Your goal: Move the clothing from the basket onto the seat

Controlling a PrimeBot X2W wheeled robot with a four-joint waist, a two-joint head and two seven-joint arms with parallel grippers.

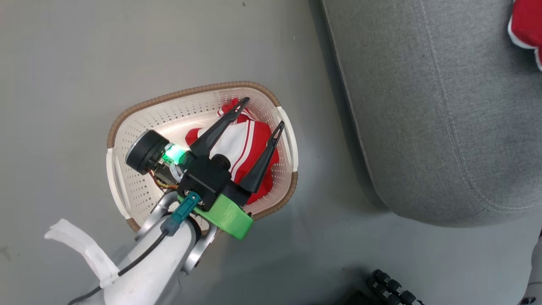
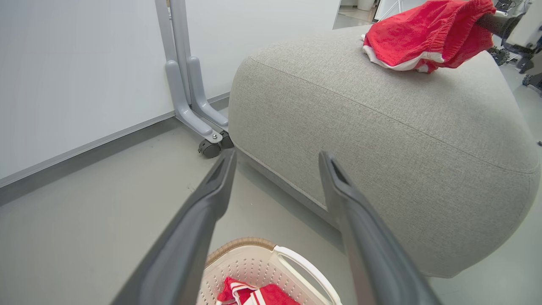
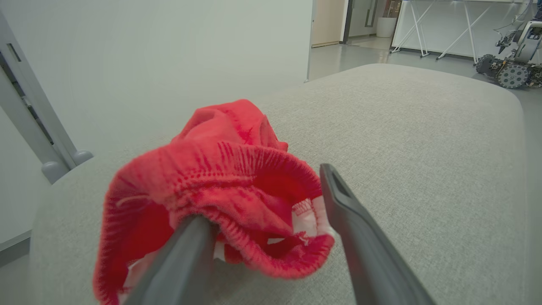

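the left end effector is nearest, its two long dark fingers spread wide apart and holding nothing. it hangs over the basket, fingertips above the striped garment without clearly touching it. that garment, red with white panels and thin white stripes, lies bunched against the basket's wall on the side toward the seat. the basket stands on the grey floor, near the seat's rounded edge but apart from it.

the second garment, plain red with a gathered elastic band and a little white trim, lies crumpled on top of the seat, near one end. the right end effector is there with it, fingers open; the elastic band is draped over one fingertip, and the other finger stands clear beside the cloth, so nothing is pinched between them.

in the left wrist view a grey stand on castors rises by the white wall, just past the seat's corner.
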